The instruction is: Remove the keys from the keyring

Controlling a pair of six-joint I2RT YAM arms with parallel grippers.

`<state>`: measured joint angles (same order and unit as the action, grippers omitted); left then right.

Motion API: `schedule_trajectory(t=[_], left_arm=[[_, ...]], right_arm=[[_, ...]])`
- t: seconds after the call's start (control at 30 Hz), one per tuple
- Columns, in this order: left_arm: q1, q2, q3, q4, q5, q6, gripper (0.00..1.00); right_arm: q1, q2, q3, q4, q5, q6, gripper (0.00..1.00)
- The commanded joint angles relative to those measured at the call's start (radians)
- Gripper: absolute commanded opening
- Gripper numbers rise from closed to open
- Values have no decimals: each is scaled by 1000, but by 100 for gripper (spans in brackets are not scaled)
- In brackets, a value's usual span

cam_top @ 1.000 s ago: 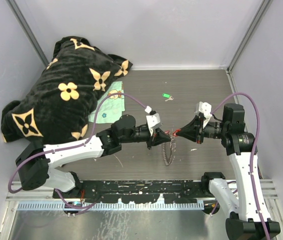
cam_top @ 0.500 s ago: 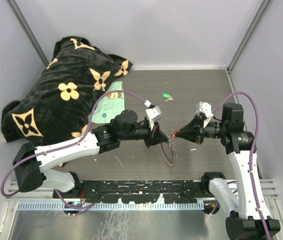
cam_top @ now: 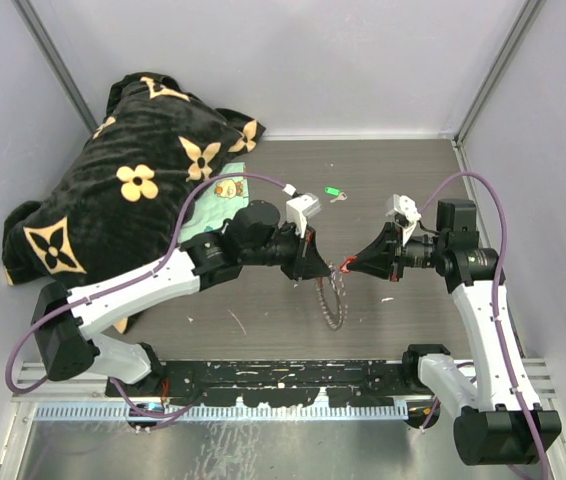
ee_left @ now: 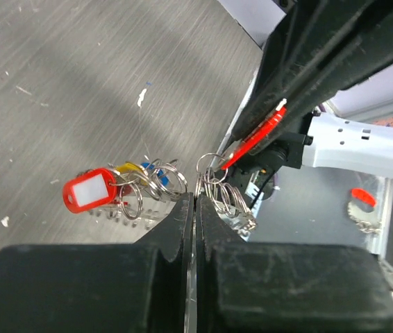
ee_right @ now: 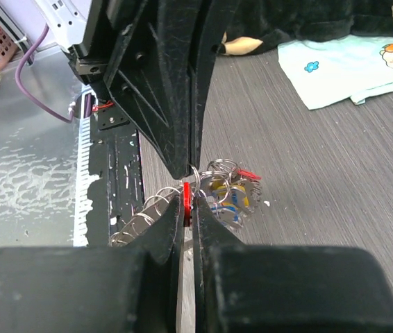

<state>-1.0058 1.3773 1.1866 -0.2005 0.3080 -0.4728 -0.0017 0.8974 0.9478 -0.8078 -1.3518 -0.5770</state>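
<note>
Clamped shut, the left gripper (cam_top: 324, 269) anchors the large dark grey bumpy-rimmed metal keyring (cam_top: 336, 305) dangling just below it so the right gripper (cam_top: 348, 267), pinched narrowly on a red plastic key tag (ee_right: 186, 202), can seemingly pull that key off.

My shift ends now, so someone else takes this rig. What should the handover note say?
Left gripper: shut on the keyring, which hangs between both grippers.
Right gripper: shut on a red key tag.
Done: one green-tagged key lies loose on the table.
Left: the other keys, red, yellow and blue tags, are on the keyring.
</note>
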Motion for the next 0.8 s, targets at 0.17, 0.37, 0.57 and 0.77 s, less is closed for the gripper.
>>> schedule_trajectory(t=[0.17, 0.37, 0.57, 0.77], left_arm=[[34, 61, 81, -37, 100, -157, 0], [34, 91, 97, -36, 119, -183, 0], [37, 115, 134, -75, 128, -204, 0], [39, 128, 134, -63, 146, -212, 1]], right_arm=[[11, 8, 4, 49, -60, 39, 1], [15, 20, 11, 67, -64, 64, 1], [18, 22, 3, 87, -47, 78, 1], [20, 23, 0, 91, -44, 81, 1]])
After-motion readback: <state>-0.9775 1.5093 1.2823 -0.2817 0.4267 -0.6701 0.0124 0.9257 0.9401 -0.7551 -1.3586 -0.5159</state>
